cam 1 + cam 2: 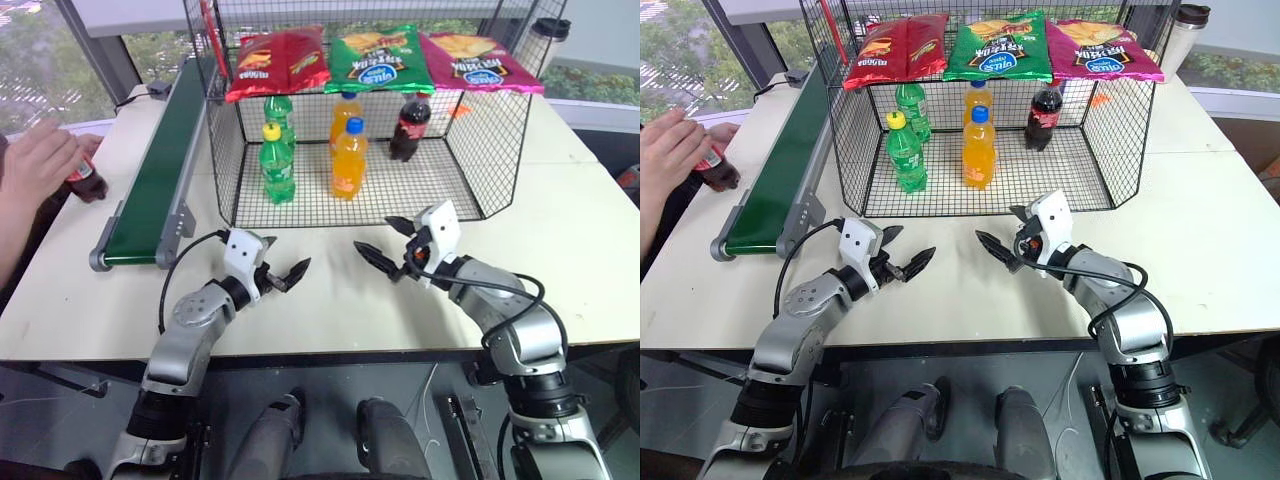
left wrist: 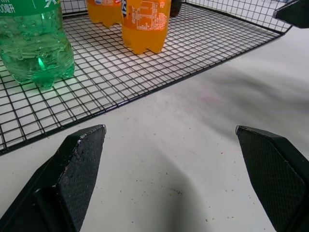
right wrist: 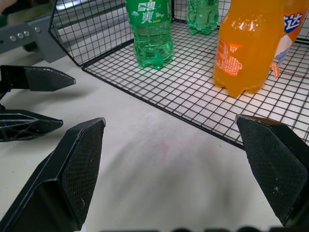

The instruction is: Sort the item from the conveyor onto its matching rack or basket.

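A person's hand point(image 1: 38, 160) at the far left holds the item, a small cola bottle point(image 1: 88, 182) with a red label, just left of the conveyor point(image 1: 160, 175). The belt is dark green with grey rails and carries nothing. To its right stands the basket, a black wire-mesh cage point(image 1: 490, 150). My left gripper point(image 1: 288, 258) and my right gripper point(image 1: 375, 236) hover open over the white table in front of the cage, pointing toward each other. Neither holds anything. The right wrist view also catches the left gripper's fingers point(image 3: 48, 77).
Inside the cage stand two green soda bottles point(image 1: 276, 165), two orange soda bottles point(image 1: 348, 158) and a cola bottle point(image 1: 410, 125). Red point(image 1: 278, 60), green point(image 1: 378, 58) and magenta point(image 1: 475, 60) chip bags lie on top. A lidded cup point(image 1: 548, 40) stands at the back right.
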`<action>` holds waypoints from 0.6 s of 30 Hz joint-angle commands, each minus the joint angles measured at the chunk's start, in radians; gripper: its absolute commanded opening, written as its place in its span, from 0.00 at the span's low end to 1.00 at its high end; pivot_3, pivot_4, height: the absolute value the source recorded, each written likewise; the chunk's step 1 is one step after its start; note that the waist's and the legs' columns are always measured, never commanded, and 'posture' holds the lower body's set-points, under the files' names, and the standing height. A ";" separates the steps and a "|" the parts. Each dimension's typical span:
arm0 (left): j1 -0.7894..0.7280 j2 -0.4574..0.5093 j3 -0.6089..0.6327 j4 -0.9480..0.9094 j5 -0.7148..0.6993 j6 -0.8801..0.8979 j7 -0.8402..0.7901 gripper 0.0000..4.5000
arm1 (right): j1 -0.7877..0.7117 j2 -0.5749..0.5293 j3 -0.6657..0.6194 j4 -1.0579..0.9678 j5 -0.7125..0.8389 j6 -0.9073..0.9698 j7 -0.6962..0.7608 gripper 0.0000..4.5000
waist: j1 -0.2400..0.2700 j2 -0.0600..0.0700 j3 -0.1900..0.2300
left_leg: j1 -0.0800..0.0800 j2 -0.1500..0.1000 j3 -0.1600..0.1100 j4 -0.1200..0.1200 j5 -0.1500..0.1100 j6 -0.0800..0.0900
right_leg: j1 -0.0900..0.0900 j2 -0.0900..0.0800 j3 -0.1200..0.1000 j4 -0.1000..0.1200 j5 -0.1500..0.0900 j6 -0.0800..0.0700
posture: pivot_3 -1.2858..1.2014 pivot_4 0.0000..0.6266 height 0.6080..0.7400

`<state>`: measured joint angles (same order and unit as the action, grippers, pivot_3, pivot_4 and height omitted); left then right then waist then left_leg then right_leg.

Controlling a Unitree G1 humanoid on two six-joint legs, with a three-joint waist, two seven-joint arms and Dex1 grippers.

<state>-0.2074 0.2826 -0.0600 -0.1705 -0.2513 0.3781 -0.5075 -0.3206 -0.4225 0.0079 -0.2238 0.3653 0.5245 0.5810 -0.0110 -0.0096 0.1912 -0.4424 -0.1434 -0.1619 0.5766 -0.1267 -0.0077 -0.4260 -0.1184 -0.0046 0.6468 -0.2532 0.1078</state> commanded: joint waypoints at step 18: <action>0.010 0.002 0.001 -0.039 0.002 -0.027 -0.004 1.00 | -0.001 -0.001 -0.013 -0.047 0.015 -0.001 0.005 0.99 | 0.000 0.000 0.000 | 0.000 0.000 0.000 0.000 0.000 0.000 | 0.000 0.000 0.000 0.000 0.000 0.000 | 0.52 0.24 0.98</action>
<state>-0.1987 0.2821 -0.0606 -0.1707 -0.2493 0.3752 -0.5142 -0.3184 -0.4220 0.0080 -0.2322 0.3683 0.5315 0.5838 -0.0109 -0.0096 0.1912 -0.4424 -0.1434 -0.1620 0.5765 -0.1268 -0.0077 -0.4261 -0.1184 -0.0046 0.6468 -0.2533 0.1079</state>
